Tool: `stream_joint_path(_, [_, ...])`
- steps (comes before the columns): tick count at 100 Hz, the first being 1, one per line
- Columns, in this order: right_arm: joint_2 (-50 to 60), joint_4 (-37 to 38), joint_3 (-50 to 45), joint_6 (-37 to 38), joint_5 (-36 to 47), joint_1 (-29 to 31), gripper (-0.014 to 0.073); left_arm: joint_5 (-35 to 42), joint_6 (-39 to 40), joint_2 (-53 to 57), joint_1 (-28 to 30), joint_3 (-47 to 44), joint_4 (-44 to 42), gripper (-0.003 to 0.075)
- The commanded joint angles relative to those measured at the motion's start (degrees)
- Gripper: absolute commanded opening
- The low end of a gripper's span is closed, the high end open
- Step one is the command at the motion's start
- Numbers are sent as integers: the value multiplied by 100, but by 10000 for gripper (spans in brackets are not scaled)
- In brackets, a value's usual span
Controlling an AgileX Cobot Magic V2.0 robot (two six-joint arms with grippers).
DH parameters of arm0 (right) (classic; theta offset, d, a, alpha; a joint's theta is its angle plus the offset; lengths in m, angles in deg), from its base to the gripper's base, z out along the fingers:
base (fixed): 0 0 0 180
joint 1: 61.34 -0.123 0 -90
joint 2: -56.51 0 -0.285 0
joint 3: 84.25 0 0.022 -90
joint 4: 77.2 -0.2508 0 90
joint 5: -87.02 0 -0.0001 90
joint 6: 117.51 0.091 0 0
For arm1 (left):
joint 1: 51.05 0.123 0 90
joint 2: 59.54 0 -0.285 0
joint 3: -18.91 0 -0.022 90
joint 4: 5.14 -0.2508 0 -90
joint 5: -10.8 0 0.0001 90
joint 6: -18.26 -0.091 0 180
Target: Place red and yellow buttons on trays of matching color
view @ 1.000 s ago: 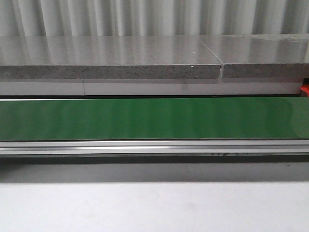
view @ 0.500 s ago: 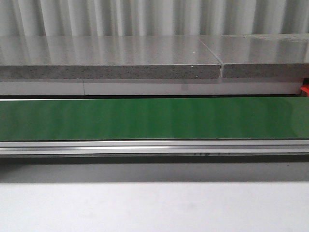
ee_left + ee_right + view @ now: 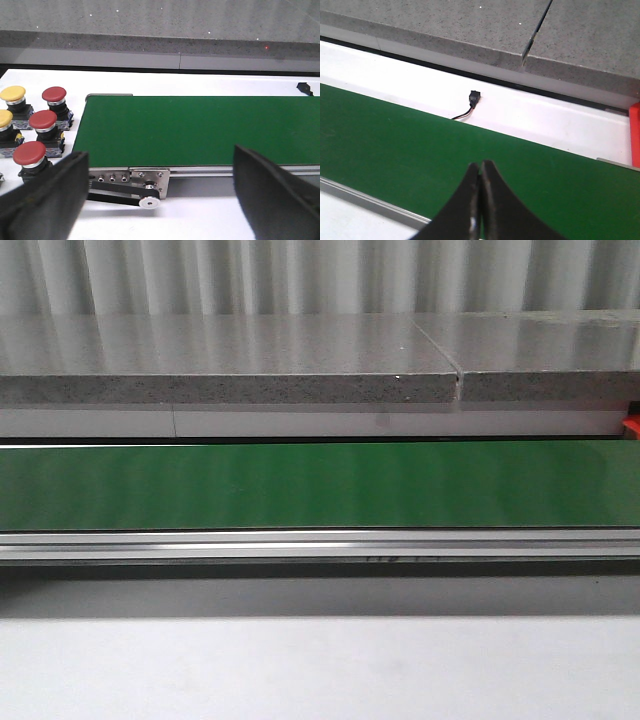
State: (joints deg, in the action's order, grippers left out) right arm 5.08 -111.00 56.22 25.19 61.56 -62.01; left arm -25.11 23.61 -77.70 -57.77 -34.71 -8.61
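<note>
A green conveyor belt (image 3: 320, 485) runs across the whole width from left to right, its surface bare. Along its near edge lies a silver aluminium rail (image 3: 320, 545), and nearer still the pale white desk (image 3: 320, 670) fills the foreground. Beyond the belt sits a speckled grey stone slab (image 3: 230, 365) with a seam (image 3: 458, 380) right of centre. A small red-orange piece (image 3: 632, 427) shows at the far right edge. Corrugated metal wall (image 3: 320, 275) stands behind.

Matt green belt (image 3: 300, 485) in a brushed-metal rail (image 3: 300, 545); speckled, polished stone ledge (image 3: 230, 360) behind.
</note>
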Motion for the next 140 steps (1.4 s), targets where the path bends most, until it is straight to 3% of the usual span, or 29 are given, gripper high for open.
stream_joint_path(1, [53, -64, 152, -36, 270, -7, -68, 399, -11, -57, -39, 143, 91, 692])
stream_joint_path(12, [53, -64, 152, -36, 270, -7, -68, 411, 122, -57, -39, 143, 100, 669])
stream_joint_path(22, [53, -64, 152, -36, 270, -7, -68, 420, 1011, -68, -39, 143, -214, 657])
stream_joint_path(43, [53, -64, 152, -36, 270, -7, -68, 398, 3742, -328, -39, 206, -2299, 657])
stream_joint_path(62, [53, -64, 152, -36, 270, -7, -68, 87, 4912, -953, -29, 357, -3572, 657])
stream_joint_path(107, [53, -64, 152, -36, 266, -7, -68, -814, 4983, -3429, -29, 1777, -4026, 657])
stream_joint_path(126, [53, -64, 152, -36, 266, -7, -68, -817, 4950, -4385, -17, 2331, -4046, 657])
stream_joint_path(140, [53, -64, 152, -36, 266, -7, -68, -702, 4941, -5035, 311, 2509, -4006, 635])
